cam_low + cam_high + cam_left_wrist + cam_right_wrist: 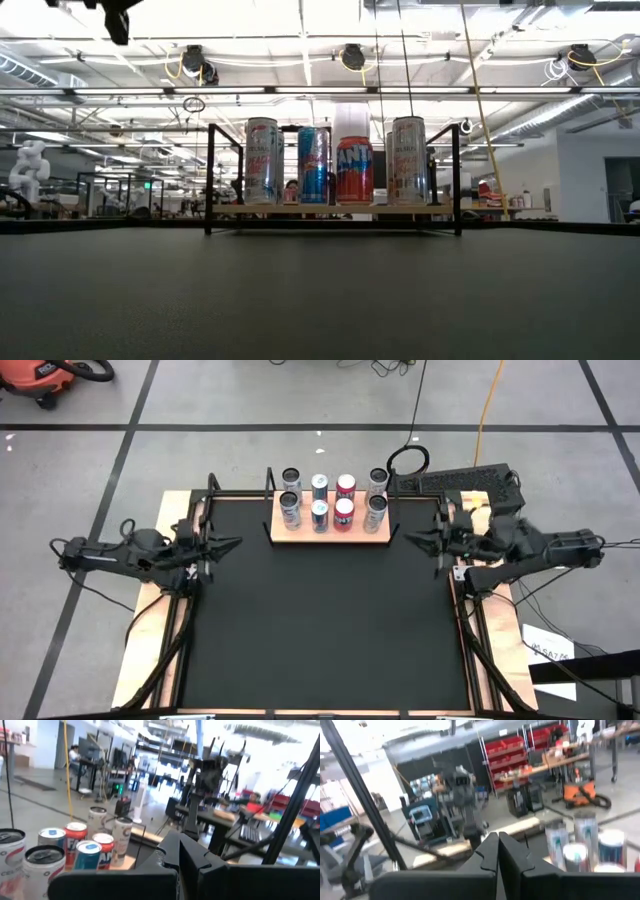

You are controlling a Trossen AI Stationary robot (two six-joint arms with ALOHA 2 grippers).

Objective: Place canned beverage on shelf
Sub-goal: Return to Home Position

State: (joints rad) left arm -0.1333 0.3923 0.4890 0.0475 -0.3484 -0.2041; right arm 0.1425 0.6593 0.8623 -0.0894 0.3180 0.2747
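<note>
The light wooden shelf (332,536) with thin black end posts stands at the table's far middle. Several cans stand upright on it in two rows: silver (290,510), blue (320,515), red (344,512) and silver (376,512). The low view shows the shelf board (330,210) with cans (354,170) abreast. My left gripper (234,543) is shut and empty at the table's left edge, level with the shelf. My right gripper (410,538) is shut and empty at the right edge. The wrist views show the shut fingers (179,851) (497,851) and the cans (89,855) (585,837) beyond.
The black table top (320,620) lies between wooden side strips (150,630). A keyboard (465,480) and a cable loop (408,458) lie behind the table's far right. An orange vacuum (40,378) stands on the floor far left.
</note>
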